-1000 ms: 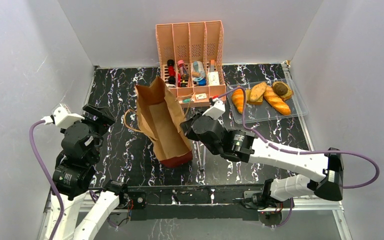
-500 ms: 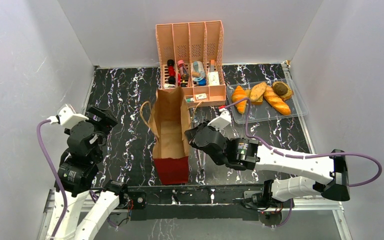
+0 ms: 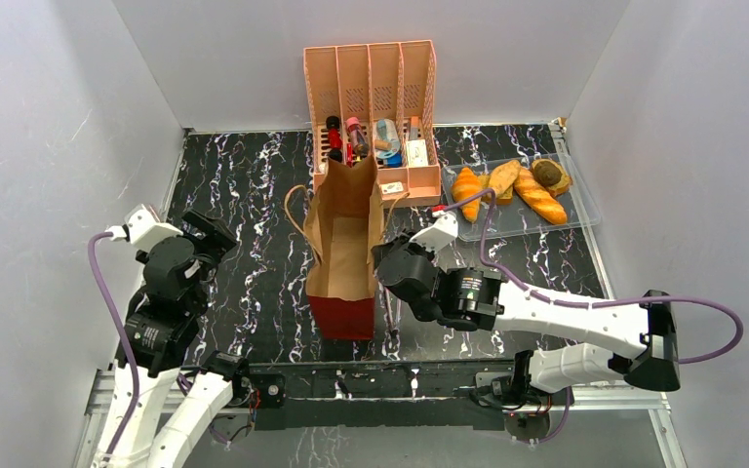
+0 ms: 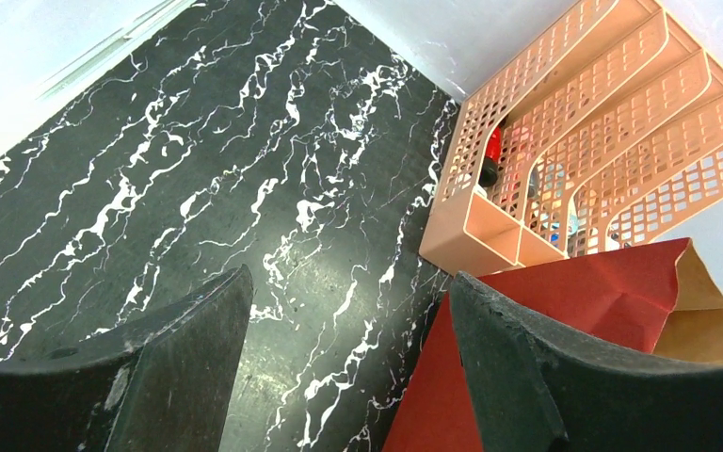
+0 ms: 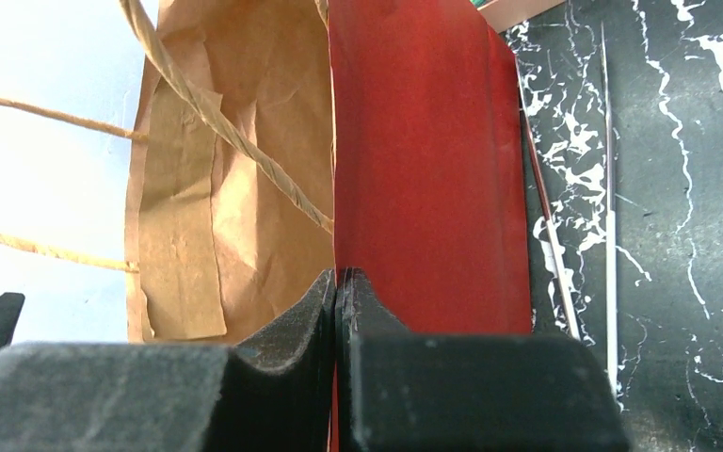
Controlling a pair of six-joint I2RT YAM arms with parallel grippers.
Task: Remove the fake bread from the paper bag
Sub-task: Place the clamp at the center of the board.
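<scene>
Item, paper bag: brown kraft with a red lower part, standing mouth up near the middle of the table, its top leaning toward the far side, just in front of the organizer. Its thin loop handles hung out to the left and right, and nothing could be made out in its mouth. Item, bread: an orange croissant, a golden baguette and brown oval slices, all lying together in the clear tray at the far right of the table, well apart from the bag. Item, organizer: pink, slotted, upright against the back wall, with small bottles and boxes in its lower compartments. Item, left gripper: at the left of the table, apart from the bag. Its jaws stood wide with nothing between them, and its wrist view showed bare table, the bag's red part and the organizer beyond. Item, right gripper: against the bag's right side, jaws pressed fully together. In its wrist view the fingers met directly below the fold where the bag's brown panel joins the red one. Whether any paper was nipped between them could not be told. Item, two thin sticks: lying on the table just right of the bag.
</scene>
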